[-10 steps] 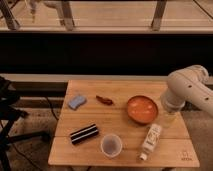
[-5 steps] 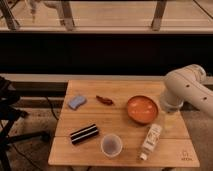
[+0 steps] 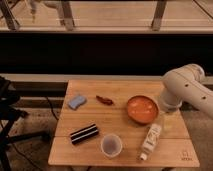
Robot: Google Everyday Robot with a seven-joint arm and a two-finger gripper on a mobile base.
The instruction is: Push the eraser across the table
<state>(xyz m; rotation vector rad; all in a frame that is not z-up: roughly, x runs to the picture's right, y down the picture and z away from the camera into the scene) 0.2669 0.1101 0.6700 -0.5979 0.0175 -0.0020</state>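
The eraser (image 3: pixel 84 133), a black block with two white stripes, lies at the front left of the light wooden slatted table (image 3: pixel 120 92). It is angled slightly, just left of a clear cup (image 3: pixel 111 145). My white arm (image 3: pixel 182 90) comes in from the right. My gripper (image 3: pixel 167 125) hangs down over the table's right side, between the orange bowl (image 3: pixel 142 108) and the table's right edge. It is far to the right of the eraser and holds nothing that I can see.
A light-blue sponge pad (image 3: pixel 76 102) lies at the back left and a small red-brown item (image 3: pixel 104 100) near the back middle. A white bottle (image 3: pixel 150 141) lies on its side at the front right. A dark stand (image 3: pixel 10 115) is left of the table.
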